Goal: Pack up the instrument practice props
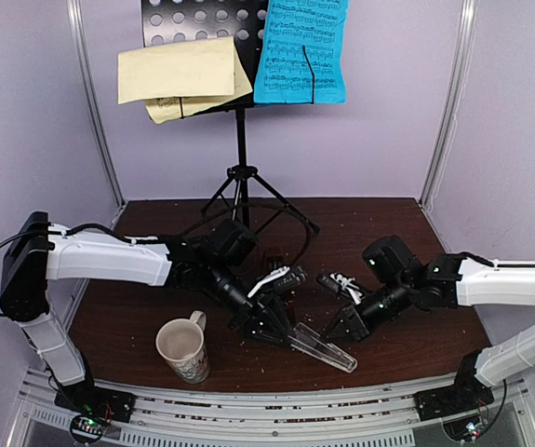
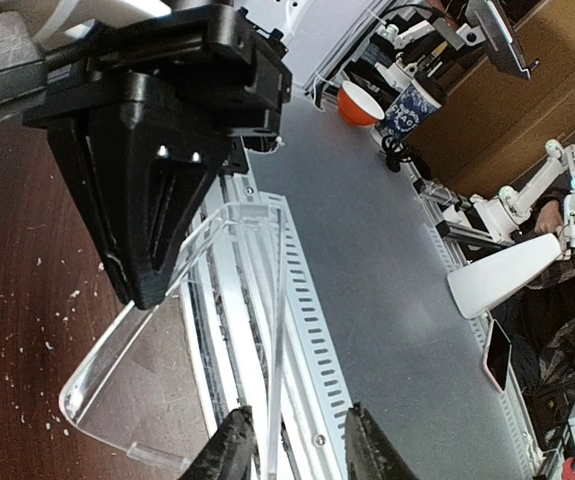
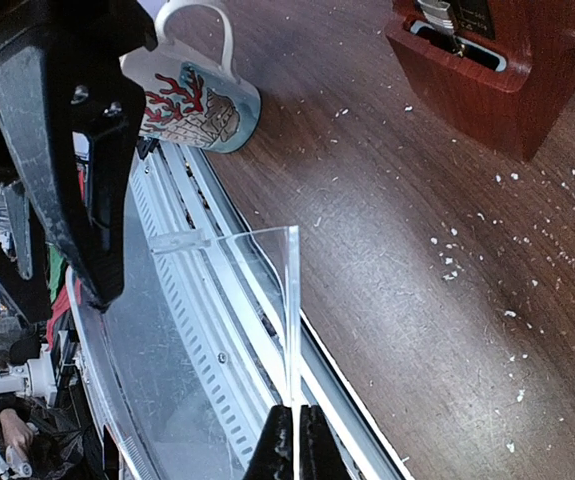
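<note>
Pinched clear plastic cover [image 3: 237,300] tight in right gripper [image 3: 295,440]. Straddled its wall with left gripper [image 2: 297,445] spread, right of the upright mug [image 1: 188,365].

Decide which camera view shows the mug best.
Top external: the mug stands whole and unobstructed, rim and handle visible. Right wrist shows its patterned side, partly hidden. Left wrist misses it.

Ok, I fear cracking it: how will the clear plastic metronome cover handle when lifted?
The clear plastic cover is probably stiff: its thin walls show straight edges while the right gripper pinches one wall. It looks hollow, so likely light. Smooth glossy faces suggest it may slip or pivot in so narrow a pinch.
</note>
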Motion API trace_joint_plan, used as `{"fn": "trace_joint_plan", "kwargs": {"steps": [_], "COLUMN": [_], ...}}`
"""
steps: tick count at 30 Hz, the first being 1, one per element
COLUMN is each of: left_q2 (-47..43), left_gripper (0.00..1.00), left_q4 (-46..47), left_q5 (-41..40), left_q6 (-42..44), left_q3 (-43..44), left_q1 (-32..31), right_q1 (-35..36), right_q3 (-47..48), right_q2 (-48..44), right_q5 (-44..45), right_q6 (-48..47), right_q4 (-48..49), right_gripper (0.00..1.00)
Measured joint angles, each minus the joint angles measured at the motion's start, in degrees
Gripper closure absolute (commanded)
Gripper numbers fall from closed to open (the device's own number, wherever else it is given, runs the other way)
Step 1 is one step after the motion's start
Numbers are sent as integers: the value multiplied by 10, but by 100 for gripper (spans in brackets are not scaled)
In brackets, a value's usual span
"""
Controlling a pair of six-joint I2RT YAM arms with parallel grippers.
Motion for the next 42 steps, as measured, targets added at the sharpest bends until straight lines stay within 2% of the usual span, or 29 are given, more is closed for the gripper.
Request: {"fn": "trace_joint_plan", "kwargs": {"steps": [10, 15, 17, 18, 23, 25, 27, 32, 37, 42], "left_q2": [2, 3, 3, 3, 3, 2, 0, -16, -17, -17], "left_gripper": [90, 99, 100, 100, 100, 100, 100, 100, 100, 100], "left_q4": [0, 1, 5, 9, 18, 32, 55, 196, 393, 530], "left_q5": [-23, -31, -31, -31, -37, -51, -66, -106, -160, -241], "left_q6": [3, 4, 4, 4, -14, -27, -45, -141, -280, -383], "left_q3": [2, 2, 2, 2, 2, -1, -8, -44, -70, -71], "left_q1": [-3, -3, -4, -4, -6, -6, -7, -6, 10, 31], "right_q1": [-6, -7, -9, -10, -21, -31, -42, -82, -107, -112], "right_q3": [6, 6, 6, 6, 6, 6, 6, 4, -16, -39], "right_q2": [6, 6, 6, 6, 1, -13, -31, -98, -173, -198], "right_q5": [7, 6, 6, 6, 13, 28, 43, 101, 182, 268], "right_q6": [0, 0, -2, -2, 0, -3, 2, 35, 89, 117], "right_q4": [0, 0, 0, 0, -1, -4, -4, 58, 221, 352], "right_gripper": [100, 100, 99, 92, 34, 21, 12, 0, 0, 0]}}
